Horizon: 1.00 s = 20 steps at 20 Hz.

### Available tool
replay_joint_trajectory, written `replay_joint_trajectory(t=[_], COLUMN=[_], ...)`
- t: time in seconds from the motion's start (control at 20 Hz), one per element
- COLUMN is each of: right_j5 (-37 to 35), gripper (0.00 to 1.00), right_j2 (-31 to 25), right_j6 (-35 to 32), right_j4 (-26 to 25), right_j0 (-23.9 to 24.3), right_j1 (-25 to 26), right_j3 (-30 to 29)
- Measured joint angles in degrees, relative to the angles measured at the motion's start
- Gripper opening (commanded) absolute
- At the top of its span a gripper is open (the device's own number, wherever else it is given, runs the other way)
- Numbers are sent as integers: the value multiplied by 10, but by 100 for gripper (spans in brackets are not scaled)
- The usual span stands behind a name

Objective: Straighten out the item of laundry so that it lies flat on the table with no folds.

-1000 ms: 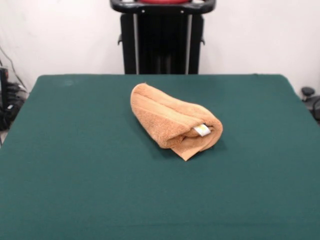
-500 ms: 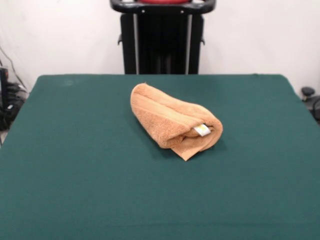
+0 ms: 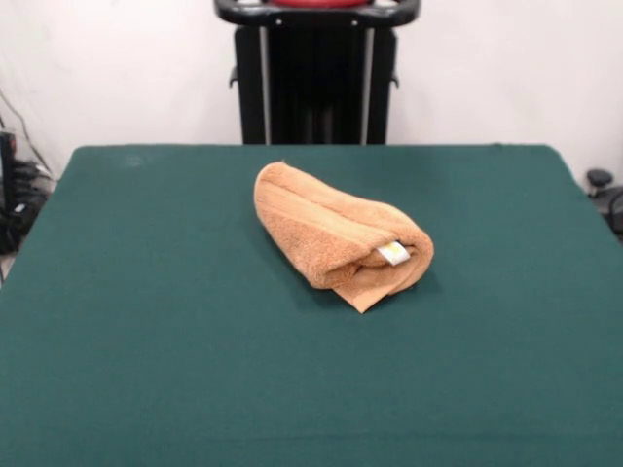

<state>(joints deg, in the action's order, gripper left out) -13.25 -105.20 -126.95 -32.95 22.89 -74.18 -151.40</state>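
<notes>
The orange-tan terry towel point(image 3: 334, 233) lies near the middle of the dark green table point(image 3: 146, 321), rolled and folded over itself into a thick bundle running from back left to front right. Its small white tag with yellow print point(image 3: 393, 253) shows at the front right end, above a pointed corner that sticks out toward the camera. Woven bands run along the bundle's top. The gripper and the arm are not in view; only the black pedestal point(image 3: 316, 73) shows at the table's far side.
The table's edges show at the back, left and right. Cables and dark equipment point(image 3: 15, 199) sit off the table at the left, and a dark object point(image 3: 604, 190) at the right edge. A white wall stands behind.
</notes>
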Motion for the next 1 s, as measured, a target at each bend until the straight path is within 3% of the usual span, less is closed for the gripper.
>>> replay_joint_trajectory(t=[0.2,0.45,1.0], right_j5=[0,-3,-7], gripper=[100,100,100], right_j2=[103,201,435], right_j6=[0,0,-6], right_j4=[-119,-222,-394], right_j0=[-50,-94,-201], right_j1=[35,67,139], right_j3=[22,31,32])
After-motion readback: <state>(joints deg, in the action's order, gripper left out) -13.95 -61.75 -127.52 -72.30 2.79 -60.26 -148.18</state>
